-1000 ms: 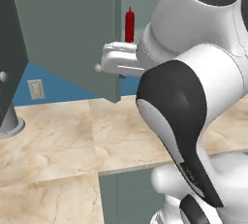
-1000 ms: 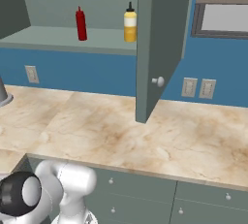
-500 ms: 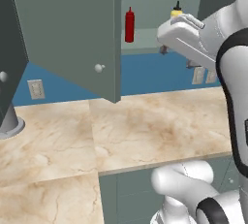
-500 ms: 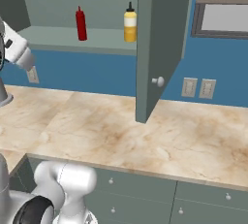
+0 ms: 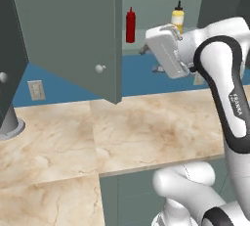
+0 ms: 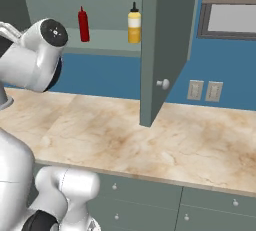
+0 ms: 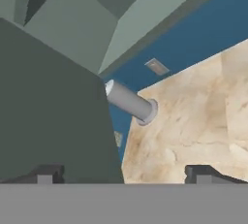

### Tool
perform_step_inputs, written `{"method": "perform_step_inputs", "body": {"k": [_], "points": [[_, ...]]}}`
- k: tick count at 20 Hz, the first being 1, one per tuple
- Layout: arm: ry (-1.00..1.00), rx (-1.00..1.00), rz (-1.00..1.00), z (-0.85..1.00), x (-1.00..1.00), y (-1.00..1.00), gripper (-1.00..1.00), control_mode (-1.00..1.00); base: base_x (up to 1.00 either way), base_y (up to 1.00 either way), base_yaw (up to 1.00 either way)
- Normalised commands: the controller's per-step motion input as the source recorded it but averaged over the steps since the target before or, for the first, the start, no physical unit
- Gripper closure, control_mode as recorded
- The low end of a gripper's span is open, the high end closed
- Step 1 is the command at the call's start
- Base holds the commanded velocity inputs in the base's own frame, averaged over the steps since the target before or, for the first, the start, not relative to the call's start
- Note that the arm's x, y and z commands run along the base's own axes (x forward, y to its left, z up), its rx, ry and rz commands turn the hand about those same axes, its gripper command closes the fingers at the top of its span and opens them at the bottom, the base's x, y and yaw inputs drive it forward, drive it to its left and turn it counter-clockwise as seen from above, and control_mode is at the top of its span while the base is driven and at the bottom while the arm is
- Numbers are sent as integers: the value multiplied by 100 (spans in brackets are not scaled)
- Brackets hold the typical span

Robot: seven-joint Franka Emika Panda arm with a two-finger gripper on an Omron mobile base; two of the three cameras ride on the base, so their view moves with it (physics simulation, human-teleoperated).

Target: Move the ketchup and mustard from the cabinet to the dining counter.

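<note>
Swinging right across the left base view since a second ago, the arm now puts its hand just below the open cabinet (image 5: pixel 63 29), fingers spread wide with nothing between them. On the flat shelf the slim red ketchup (image 5: pixel 130 25) and the yellow mustard (image 5: pixel 177 18) stand upright and well apart, seemingly near its front edge. Both doors hang open over the marble counter (image 6: pixel 150 140).
</note>
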Motion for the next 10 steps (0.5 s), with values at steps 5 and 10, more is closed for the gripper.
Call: {"method": "perform_step_inputs", "body": {"k": [5, 10], "points": [[16, 10, 34, 0, 39, 98, -100, -100, 0, 0, 0], [6, 2, 33, 7, -9, 100, -100, -100, 0, 0, 0]]}}
